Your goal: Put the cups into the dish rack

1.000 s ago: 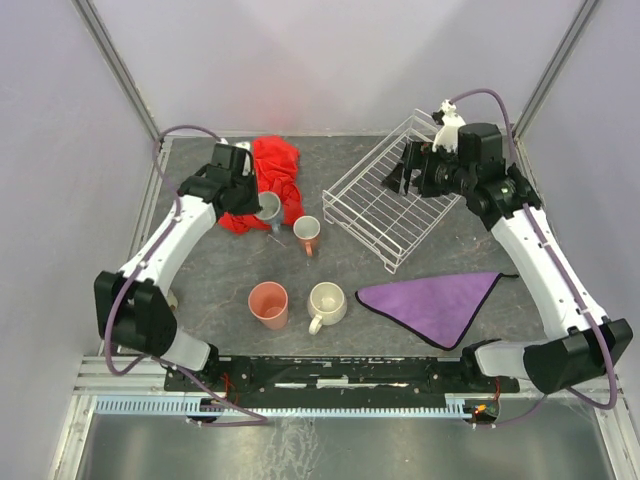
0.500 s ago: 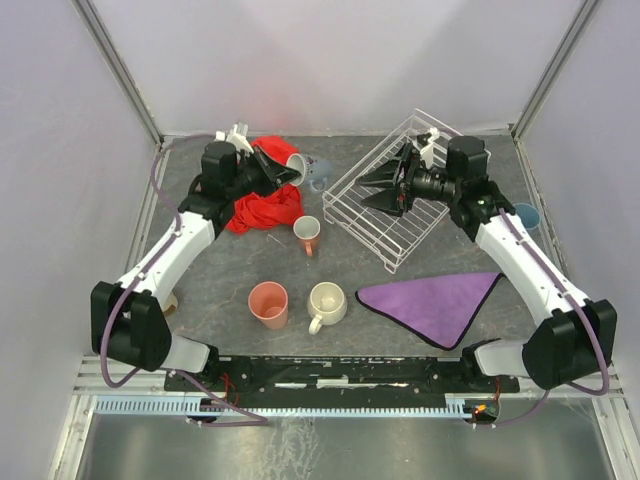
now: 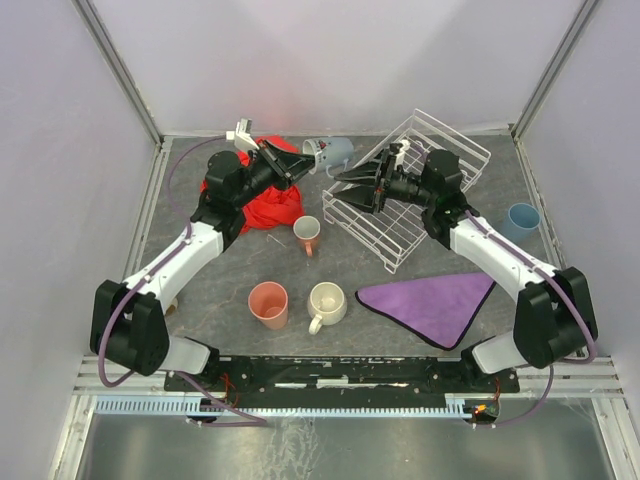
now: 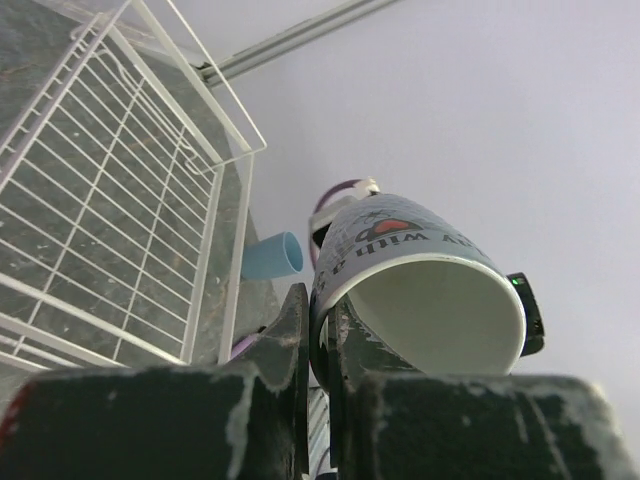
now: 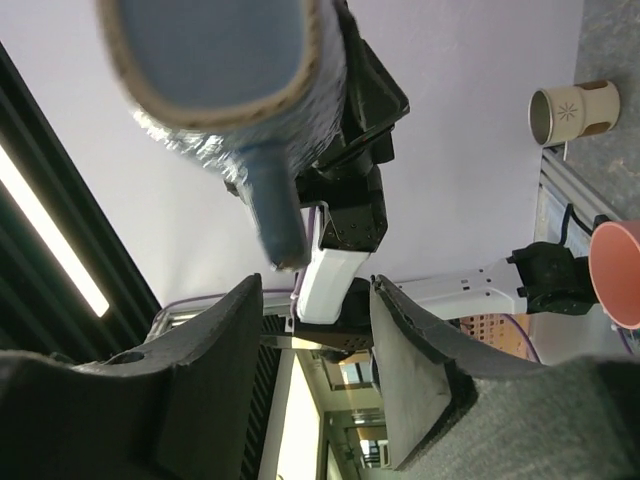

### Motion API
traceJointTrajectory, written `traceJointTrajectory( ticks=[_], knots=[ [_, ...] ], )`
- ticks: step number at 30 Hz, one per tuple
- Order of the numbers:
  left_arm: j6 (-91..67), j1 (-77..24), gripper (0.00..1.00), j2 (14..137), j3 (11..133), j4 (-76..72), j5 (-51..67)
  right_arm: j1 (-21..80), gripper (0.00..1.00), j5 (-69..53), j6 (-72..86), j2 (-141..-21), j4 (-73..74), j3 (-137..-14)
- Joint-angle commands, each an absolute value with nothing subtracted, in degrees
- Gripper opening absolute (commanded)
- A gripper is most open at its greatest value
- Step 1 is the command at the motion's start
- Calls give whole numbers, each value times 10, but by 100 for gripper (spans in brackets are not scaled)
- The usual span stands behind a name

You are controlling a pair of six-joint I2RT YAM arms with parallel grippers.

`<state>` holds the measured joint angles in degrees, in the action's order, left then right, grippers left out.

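Dark speckled grey table (image 3: 220,310), pale lilac walls (image 3: 330,60). White wire dish rack (image 3: 395,225) back right. Small grey-blue mug (image 3: 333,152), white inside, printed lettering, sideways aloft beside rack. Left gripper (image 3: 312,152) clamped on its rim. Right gripper (image 3: 342,178) spread apart, just beside the mug.

grey-blue mug (image 3: 333,152), white rack (image 3: 396,234), purple cloth (image 3: 430,300), red cloth (image 3: 281,205)

Top view: I see even, diffuse light from overhead, only faint shadows, sharp throughout; a pink tint on the back wall (image 3: 300,90) at 12 o'clock above the red cloth (image 3: 280,200). Left wrist: left fingers (image 4: 150,420) dark and blurred at 6 o'clock. Right wrist: right fingers (image 5: 130,420) and grey-blue mug (image 5: 210,40) soft; strip light (image 5: 55,235) glaring at 9 o'clock.
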<state>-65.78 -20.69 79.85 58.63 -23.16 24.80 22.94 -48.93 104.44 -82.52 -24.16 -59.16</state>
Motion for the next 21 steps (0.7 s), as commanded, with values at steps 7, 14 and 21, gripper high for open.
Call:
traceJointTrajectory(
  ticks=[7, 14, 21],
  knots=[
    [-695, -213, 3, 766, 582, -304, 262, 247, 51, -451, 1070, -852, -357, -612],
    [-700, -214, 3, 760, 572, -307, 265, 251, 48, -440, 1068, -871, -374, -626],
    [-700, -217, 3, 756, 566, -310, 264, 262, 37, -429, 1069, -892, -383, -644]
  ],
)
